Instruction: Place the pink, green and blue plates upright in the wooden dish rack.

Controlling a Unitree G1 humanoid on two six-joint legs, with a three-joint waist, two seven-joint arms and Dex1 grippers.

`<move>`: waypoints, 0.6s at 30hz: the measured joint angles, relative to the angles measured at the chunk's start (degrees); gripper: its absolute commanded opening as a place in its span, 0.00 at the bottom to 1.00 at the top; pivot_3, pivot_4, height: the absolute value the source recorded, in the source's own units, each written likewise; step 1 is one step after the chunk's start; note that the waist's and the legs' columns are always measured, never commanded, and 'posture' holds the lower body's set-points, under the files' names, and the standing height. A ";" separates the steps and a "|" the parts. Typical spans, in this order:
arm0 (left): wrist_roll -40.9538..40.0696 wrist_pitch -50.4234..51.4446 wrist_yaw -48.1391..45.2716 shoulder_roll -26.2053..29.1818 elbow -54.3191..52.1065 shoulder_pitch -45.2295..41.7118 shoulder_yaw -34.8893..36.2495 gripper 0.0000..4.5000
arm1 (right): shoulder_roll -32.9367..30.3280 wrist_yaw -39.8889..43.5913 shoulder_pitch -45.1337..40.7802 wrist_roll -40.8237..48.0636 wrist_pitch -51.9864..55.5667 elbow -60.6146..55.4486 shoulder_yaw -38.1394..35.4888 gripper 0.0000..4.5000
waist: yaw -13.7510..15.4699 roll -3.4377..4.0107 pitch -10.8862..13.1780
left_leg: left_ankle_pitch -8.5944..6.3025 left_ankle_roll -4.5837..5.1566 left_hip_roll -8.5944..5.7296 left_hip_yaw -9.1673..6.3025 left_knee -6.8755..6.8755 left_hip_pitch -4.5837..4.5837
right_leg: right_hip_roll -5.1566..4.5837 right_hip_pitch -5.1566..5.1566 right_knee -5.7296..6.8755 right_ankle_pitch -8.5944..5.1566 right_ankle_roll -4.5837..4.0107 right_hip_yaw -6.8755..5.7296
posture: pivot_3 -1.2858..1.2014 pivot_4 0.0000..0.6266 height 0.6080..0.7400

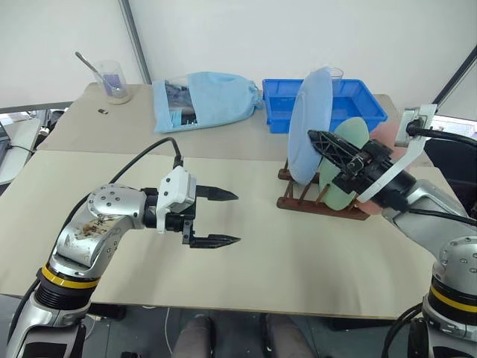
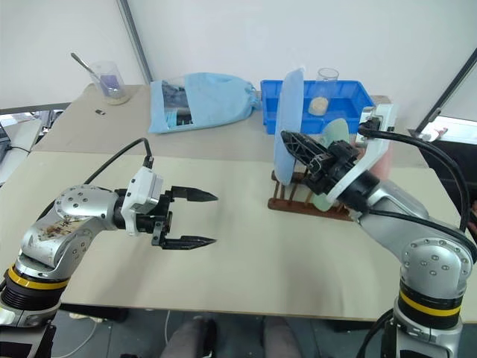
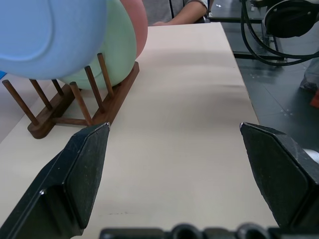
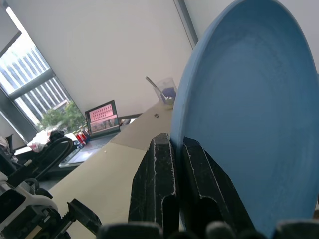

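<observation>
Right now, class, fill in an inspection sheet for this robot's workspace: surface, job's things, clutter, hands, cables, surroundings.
Surface: beige table, bare in front of the rack.
Job's things: wooden dish rack with the green plate and pink plate standing among its pegs, blue plate held just above.
Clutter: blue tray holding a glass jar; light blue cloth bag; cup with a spoon.
Hands: left hand open and empty over the table; right hand shut on the blue plate's rim.
Cables: black cable along the left arm.
Surroundings: laptop on a side desk, windows, a person's arm past the table's far end.
</observation>
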 measured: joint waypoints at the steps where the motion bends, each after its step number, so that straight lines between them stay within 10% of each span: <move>1: 0.01 0.00 0.00 0.00 0.00 0.00 0.00 1.00 | -0.14 -0.14 0.04 0.01 0.00 0.00 0.30 0.02 | 0.00 0.00 0.00 | 0.00 0.00 0.00 0.00 0.00 0.00 | 0.00 0.00 0.00 0.00 0.00 0.00 | 0.52 0.24 1.00; 18: 0.41 -0.14 0.40 -0.20 -0.16 0.20 -0.01 1.00 | -2.92 1.11 -0.72 -4.40 0.08 6.37 2.92 0.02 | 0.04 0.00 0.00 | 0.00 0.00 0.00 0.01 0.00 -0.01 | 0.00 -0.01 -0.02 -0.01 0.00 0.00 | 0.52 0.24 1.00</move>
